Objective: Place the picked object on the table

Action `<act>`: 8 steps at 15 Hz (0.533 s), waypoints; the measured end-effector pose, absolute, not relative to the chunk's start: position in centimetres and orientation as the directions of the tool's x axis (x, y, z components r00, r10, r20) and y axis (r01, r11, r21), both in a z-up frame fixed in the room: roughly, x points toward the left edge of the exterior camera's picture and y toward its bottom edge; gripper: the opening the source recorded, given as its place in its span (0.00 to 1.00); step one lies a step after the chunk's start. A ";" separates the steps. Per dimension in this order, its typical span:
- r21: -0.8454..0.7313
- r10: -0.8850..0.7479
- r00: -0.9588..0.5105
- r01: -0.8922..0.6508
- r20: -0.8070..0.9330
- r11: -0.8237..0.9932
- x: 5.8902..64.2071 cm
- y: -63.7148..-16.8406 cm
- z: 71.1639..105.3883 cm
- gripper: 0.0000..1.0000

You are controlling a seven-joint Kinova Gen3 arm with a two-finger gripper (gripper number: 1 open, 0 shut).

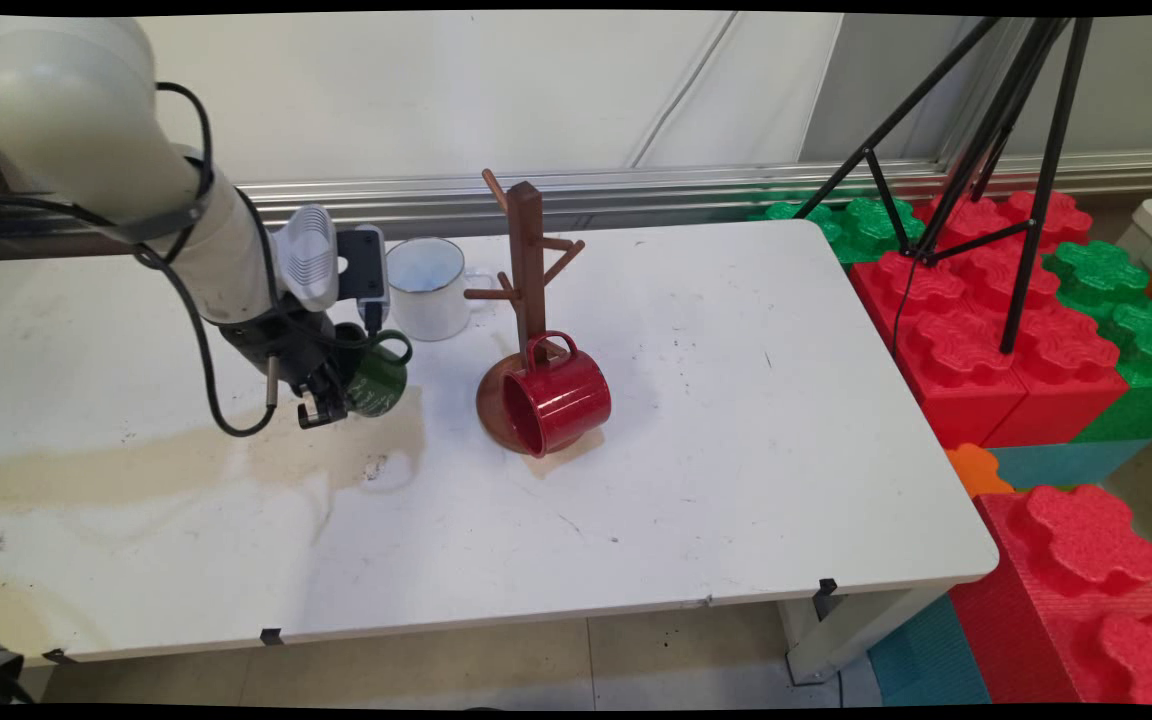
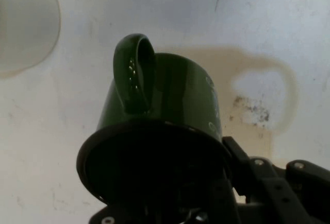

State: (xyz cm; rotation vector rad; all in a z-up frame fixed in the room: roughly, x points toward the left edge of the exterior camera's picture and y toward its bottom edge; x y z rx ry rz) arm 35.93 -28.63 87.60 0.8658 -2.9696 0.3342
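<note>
Hand view: green mug [image 2: 170, 105] fills the middle of the frame, handle up toward the top of the picture, dark rim close against the gripper [image 2: 206, 203] linkage; pale lettering on its side, too small to read. Stained white table [image 2: 268, 38] beneath it.

Main view shows what the hand camera misses: the green mug [image 1: 378, 380] sits at the gripper [image 1: 331, 400] over the table's left half, tilted, handle toward the far side. Jaws appear clamped on the mug's rim, one finger probably inside, though the contact itself is hidden.

Arm comes in from upper left, forearm sloping down, wrist bent toward the near side, black cables looping under it.

Just beyond the hand, a white enamel mug [image 1: 428, 288]. To the right, a wooden mug tree [image 1: 526, 300]; a red mug [image 1: 556, 395] hangs by its handle from a low branch. Red and green foam blocks [image 1: 1016, 320] and a black tripod [image 1: 986, 130] stand off the table's right end.
</note>
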 end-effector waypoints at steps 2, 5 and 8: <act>-0.191 -0.532 -0.843 -0.536 0.073 0.823 35.9 -29.1 87.2 0.00; -0.181 -0.538 -0.842 -0.537 0.045 0.824 35.8 -29.9 86.4 0.00; -0.174 -0.541 -0.840 -0.537 0.026 0.825 35.8 -30.4 85.8 0.00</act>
